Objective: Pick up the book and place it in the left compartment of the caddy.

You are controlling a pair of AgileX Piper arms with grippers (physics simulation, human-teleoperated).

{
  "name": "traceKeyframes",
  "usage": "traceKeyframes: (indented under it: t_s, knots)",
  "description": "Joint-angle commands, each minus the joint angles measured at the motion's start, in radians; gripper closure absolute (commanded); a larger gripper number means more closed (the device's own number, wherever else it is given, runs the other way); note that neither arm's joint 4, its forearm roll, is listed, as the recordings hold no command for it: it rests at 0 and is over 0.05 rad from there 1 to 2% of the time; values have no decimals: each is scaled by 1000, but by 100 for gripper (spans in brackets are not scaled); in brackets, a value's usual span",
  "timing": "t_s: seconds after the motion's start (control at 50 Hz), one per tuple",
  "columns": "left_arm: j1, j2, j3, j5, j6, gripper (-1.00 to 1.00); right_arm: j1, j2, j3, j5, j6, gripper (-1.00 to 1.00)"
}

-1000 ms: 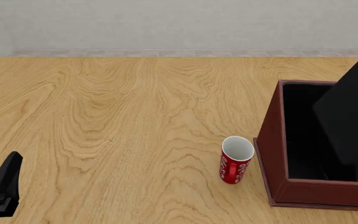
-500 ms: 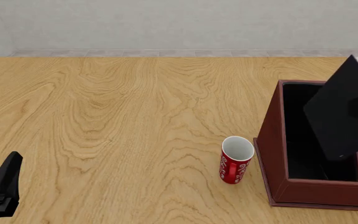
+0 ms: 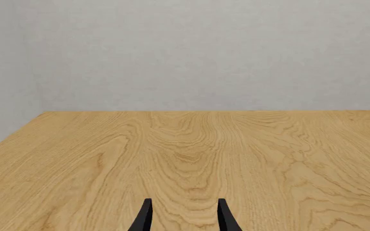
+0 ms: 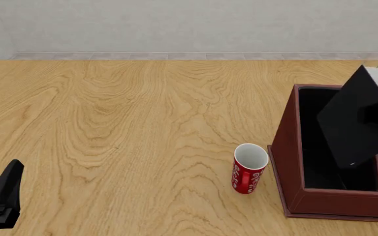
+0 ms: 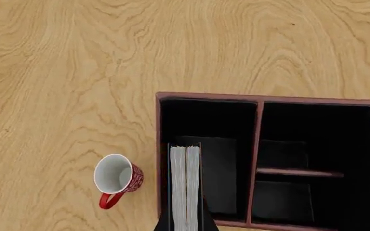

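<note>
Book (image 4: pixel 354 123): plain black hardcover with white page edges (image 5: pixel 185 185), held tilted above the caddy (image 4: pixel 294 162), its lower corner dipping toward the left compartment (image 4: pixel 317 147) and its top edge leaning away to the caddy's right. Seen along its page edges in the right wrist view, the book lies over the left compartment, near the caddy's outer left wall. Caddy: dark reddish-brown wooden box with sloping sides, black interior and dividers; the left compartment is its long black-lined section spanning the full depth.
</note>
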Motion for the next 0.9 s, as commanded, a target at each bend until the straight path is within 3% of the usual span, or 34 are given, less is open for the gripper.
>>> traceKeyframes:
  t_s: [0.02, 0.9]
  knots:
    - [0, 0, 0, 0, 0, -100, -14, 17, 14, -34, 11, 100]
    - [0, 0, 0, 0, 0, -100, -41, 100, 64, -138, 6, 100]
